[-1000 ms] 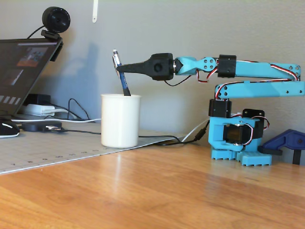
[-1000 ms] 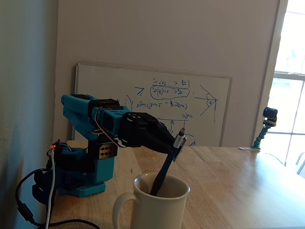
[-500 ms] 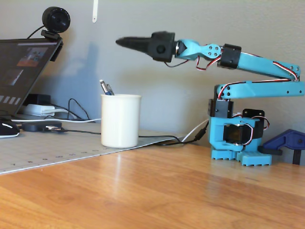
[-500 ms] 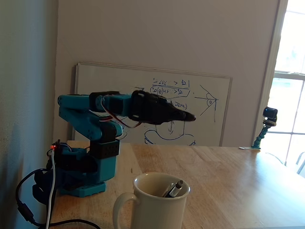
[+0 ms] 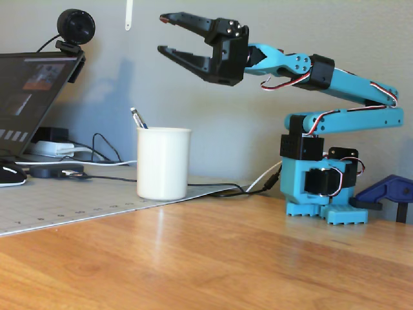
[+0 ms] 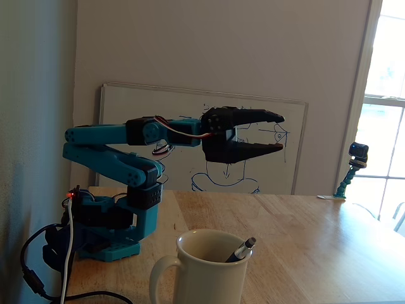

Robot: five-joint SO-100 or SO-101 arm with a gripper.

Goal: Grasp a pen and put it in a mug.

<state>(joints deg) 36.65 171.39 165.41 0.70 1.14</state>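
Note:
A white mug (image 5: 164, 163) stands on a grey cutting mat; it also shows in the other fixed view (image 6: 205, 272) with its handle to the left. A pen (image 5: 139, 119) stands tilted inside it, its tip sticking above the rim; in the other fixed view the pen (image 6: 241, 249) leans against the right side of the rim. My gripper (image 5: 162, 34) is open and empty, held high above the mug; it also shows in the other fixed view (image 6: 281, 133), well above the table.
The blue arm base (image 5: 319, 187) stands on the wooden table. A laptop (image 5: 29, 97) with a webcam (image 5: 75, 29) on it, cables and a mouse lie at the left. A whiteboard (image 6: 190, 136) leans on the wall behind the arm.

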